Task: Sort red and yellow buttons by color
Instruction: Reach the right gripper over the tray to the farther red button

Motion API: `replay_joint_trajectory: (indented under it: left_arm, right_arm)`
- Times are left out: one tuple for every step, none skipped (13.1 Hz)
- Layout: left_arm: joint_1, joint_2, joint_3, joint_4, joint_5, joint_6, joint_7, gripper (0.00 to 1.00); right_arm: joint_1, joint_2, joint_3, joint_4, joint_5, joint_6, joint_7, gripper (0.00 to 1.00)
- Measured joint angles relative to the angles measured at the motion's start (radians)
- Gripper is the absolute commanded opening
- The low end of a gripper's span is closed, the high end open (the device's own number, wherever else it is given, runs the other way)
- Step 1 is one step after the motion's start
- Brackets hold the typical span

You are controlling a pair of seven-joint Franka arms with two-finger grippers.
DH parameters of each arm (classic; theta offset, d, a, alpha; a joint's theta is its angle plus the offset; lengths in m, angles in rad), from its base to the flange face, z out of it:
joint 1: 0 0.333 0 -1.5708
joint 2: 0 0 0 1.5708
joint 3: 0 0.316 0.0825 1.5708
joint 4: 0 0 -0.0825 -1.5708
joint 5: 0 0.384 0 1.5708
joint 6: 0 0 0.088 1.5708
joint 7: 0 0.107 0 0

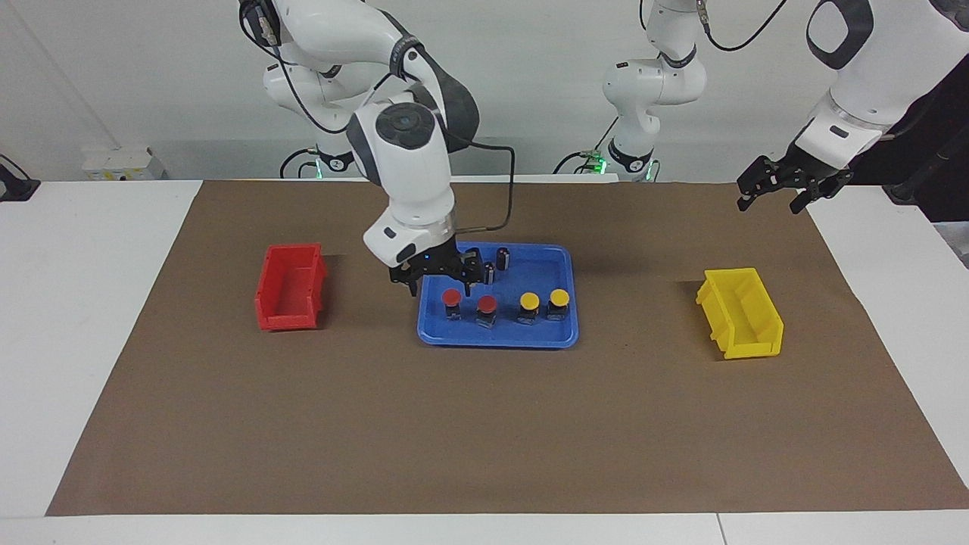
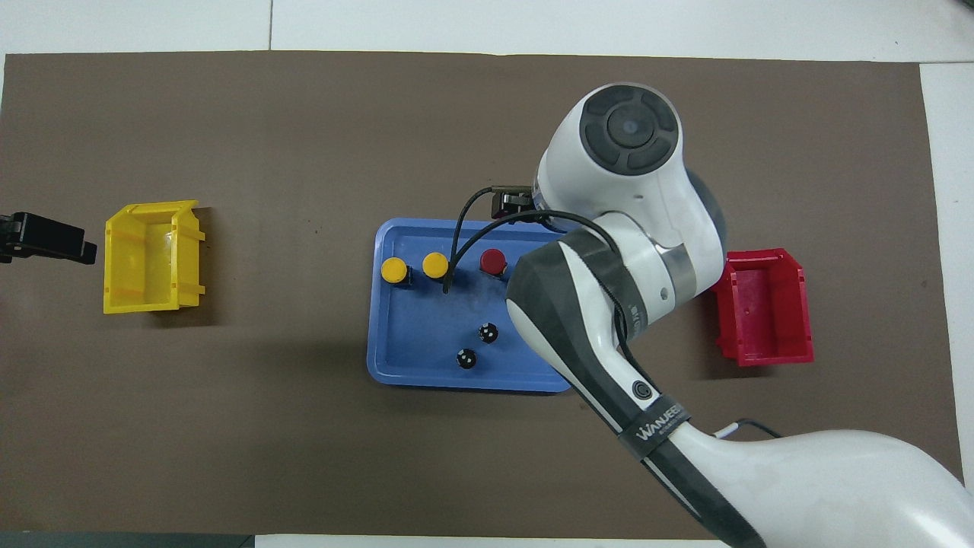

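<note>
Moving fast high over the blue tray (image 1: 560,337), the right gripper (image 1: 441,284) hangs with its fingers spread well above the red button (image 1: 451,297) at the row's right-arm end, not gripping it. A second red button (image 1: 487,304) and two yellow buttons (image 1: 528,302) (image 1: 559,297) stand in the same row. Two dark cylinders (image 1: 503,258) sit at twelve o'clock from them. At the tray's nine o'clock lies a red bin (image 1: 291,288), at three o'clock a yellow bin (image 1: 740,312). The left gripper (image 1: 778,195) waits raised, claw spread, over the mat's (image 1: 484,424) left-arm end.
</note>
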Motion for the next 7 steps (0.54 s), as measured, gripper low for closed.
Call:
replay_joint_trajectory:
  left_arm:
    - [0.0,0.0,0.0,0.0,0.037,-0.001,0.001,1.0]
    - [0.0,0.0,-0.001,0.0,0.071,-0.001,0.002,1.0]
    - [0.0,-0.001,-0.002,0.0,0.088,-0.001,0.003,1.0]
    - [0.0,-0.001,-0.003,0.001,0.092,-0.001,0.004,1.0]
    - [0.0,-0.001,-0.003,0.001,0.093,-0.001,0.004,1.0]
    - [0.0,-0.001,-0.004,0.002,0.093,-0.001,0.004,1.0]
    - [0.0,-0.001,-0.005,0.002,0.093,-0.001,0.004,1.0]
  right_arm:
    - [-0.004,-0.023,-0.002,-0.066,0.0,0.043,0.0,0.92]
    - [-0.007,-0.045,-0.004,-0.114,0.0,0.073,0.0,0.9]
    - [-0.008,-0.062,-0.004,-0.148,0.0,0.095,0.0,0.86]
    - [-0.007,-0.072,-0.003,-0.174,0.0,0.112,0.0,0.83]
    - [-0.001,-0.075,-0.002,-0.195,0.0,0.13,0.0,0.81]
    - [0.003,-0.075,0.001,-0.217,0.0,0.155,0.0,0.8]
    - [0.007,-0.075,0.002,-0.238,0.0,0.177,0.0,0.79]
